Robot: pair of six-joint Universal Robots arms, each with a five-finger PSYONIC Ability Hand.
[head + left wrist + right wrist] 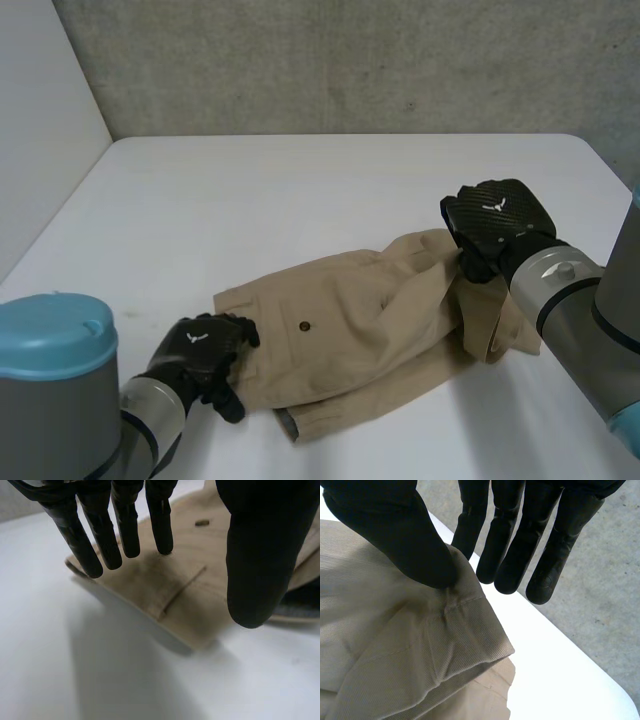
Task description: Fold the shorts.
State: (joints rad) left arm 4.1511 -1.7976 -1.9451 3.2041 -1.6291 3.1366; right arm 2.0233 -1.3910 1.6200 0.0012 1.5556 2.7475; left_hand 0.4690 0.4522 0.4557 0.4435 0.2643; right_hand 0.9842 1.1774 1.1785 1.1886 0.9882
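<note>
Right hand (495, 225) pinches shorts (350, 330) hem shallowly and may slip; left hand (205, 355), spread over waist, may not anchor it.

Table (300, 180): white, smooth, matt, with a rounded corner at the far right.
Back wall (350, 60): grey, rough and speckled like concrete, rising just behind the table's far edge.
Side panel (40, 110): plain and pale, meeting the back wall at the far left, slanting along the table's left edge.
Floor (605, 580): grey, mottled, lying beyond the table's edge.
</note>
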